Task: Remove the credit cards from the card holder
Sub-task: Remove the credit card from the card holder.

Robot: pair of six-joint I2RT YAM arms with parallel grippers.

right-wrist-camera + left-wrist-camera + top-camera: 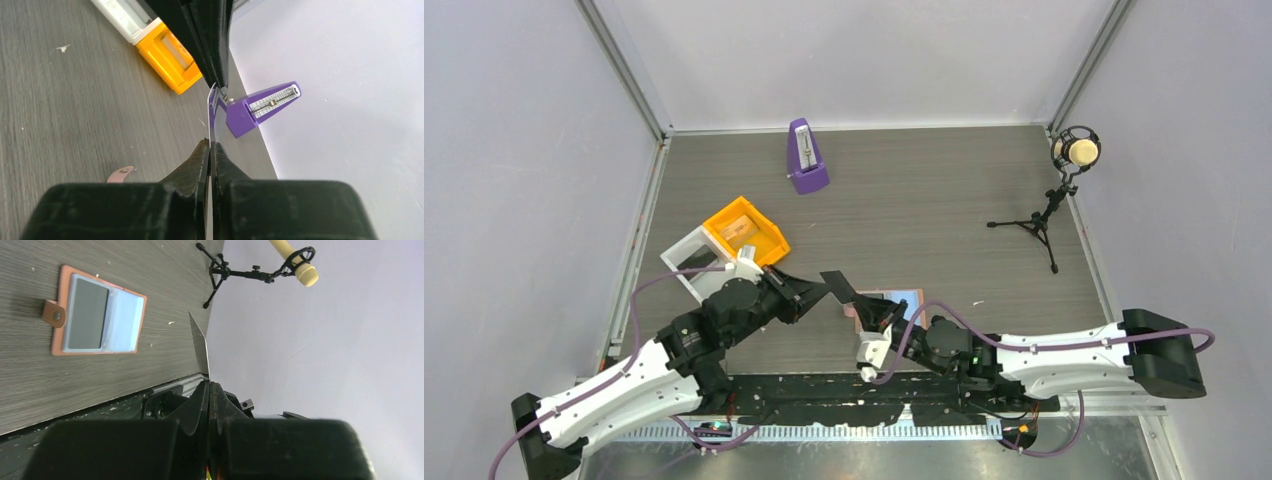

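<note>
Nearest the arms, the left pincer (208, 385) is clamping one credit card (200, 347) by its edge and holding it up off the table (40, 385), probably to carry it clear. The right pincer (210, 145) is hovering close by with its fingers pressed together. A thin edge is rising from them, though I cannot tell whether they are gripping it. Just beyond, the card holder (122, 322) is lying open and flat, with a second credit card (87, 315) sitting in its tab-side pocket, waiting to be pulled.
</note>
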